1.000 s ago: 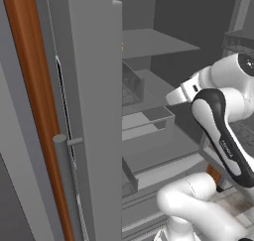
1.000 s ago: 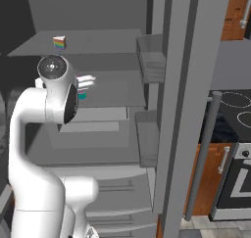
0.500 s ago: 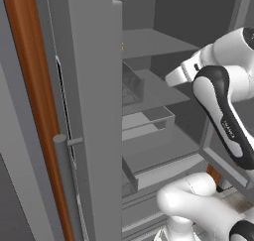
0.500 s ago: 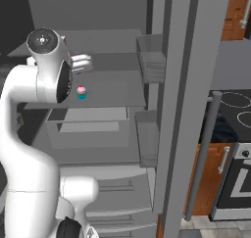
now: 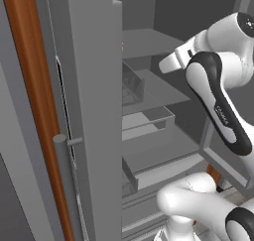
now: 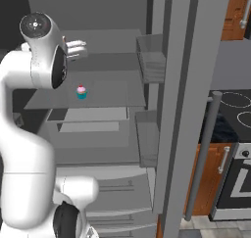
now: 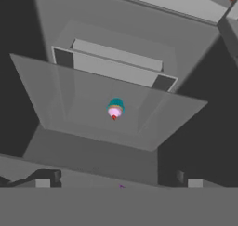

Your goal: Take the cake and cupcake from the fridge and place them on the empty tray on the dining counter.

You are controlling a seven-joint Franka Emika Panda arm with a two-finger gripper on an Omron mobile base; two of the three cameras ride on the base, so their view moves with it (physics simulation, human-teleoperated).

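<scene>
The fridge [image 6: 181,85] stands open. The pink-frosted cupcake [image 6: 81,91] in its teal wrapper sits upright on the middle glass shelf, and the hand view looks down on this cupcake [image 7: 115,109]. My gripper [image 6: 77,46] hovers at the upper shelf's front edge, above and apart from the cupcake. Its jaws stand wide open and empty in the hand view [image 7: 116,181]. A sliver of rainbow colour at the door's edge, on the upper shelf, is the cake [image 5: 122,46], mostly hidden. The tray and the dining counter are out of view.
Door bins [image 6: 149,60] hang on the open right door, whose long handle [image 6: 203,154] juts out. Crisper drawers [image 6: 88,127] lie under the cupcake's shelf. A stove top [image 6: 230,114] is at the right. The left door [image 5: 94,111] and a wooden panel [image 5: 30,111] close off the left side.
The arm has risen from the middle shelf's level to the upper shelf, uncovering the cupcake in the right base view. The jaws have stayed wide open. The cupcake has not moved.
</scene>
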